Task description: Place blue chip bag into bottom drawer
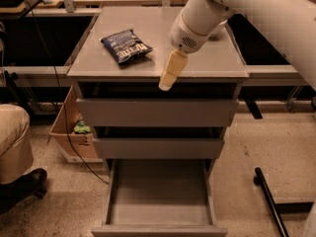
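Note:
The blue chip bag (126, 45) lies flat on the left part of the grey cabinet top (158, 31), dark navy with white lettering. The bottom drawer (159, 194) is pulled open at the cabinet's base and its tray is empty. My gripper (171, 73) hangs from the white arm over the front edge of the cabinet top, right of the bag and not touching it. Its pale fingers (172, 69) point down and left. Nothing is held.
The two upper drawers (158, 113) are closed. The white arm covers the back right of the cabinet top. A cardboard box (73, 132) stands on the floor at the left. A seated person's leg and shoe (15, 157) are at far left. A black bar (269, 201) lies on the floor at right.

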`<state>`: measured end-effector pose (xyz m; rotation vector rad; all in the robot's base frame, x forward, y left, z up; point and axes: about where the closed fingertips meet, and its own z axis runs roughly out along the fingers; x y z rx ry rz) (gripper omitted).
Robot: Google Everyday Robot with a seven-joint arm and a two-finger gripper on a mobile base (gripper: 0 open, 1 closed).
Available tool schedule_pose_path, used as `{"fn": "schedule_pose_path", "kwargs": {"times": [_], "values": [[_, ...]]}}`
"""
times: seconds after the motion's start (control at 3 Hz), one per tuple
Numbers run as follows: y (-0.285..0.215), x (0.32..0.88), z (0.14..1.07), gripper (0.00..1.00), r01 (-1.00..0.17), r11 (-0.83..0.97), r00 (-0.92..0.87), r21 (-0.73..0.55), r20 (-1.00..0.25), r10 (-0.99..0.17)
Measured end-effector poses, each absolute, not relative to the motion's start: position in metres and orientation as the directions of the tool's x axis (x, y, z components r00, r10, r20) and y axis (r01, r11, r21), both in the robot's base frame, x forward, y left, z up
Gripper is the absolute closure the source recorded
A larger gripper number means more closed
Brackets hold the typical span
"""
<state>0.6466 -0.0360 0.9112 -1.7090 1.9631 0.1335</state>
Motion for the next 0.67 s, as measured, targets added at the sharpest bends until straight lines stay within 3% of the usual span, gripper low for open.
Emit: {"fn": "schedule_pose_path", "kwargs": {"times": [0.67], "values": [[0.017, 0.719, 0.871, 0.0, -0.954, 0.231, -0.079, -0.191, -0.583, -0.809]]}}
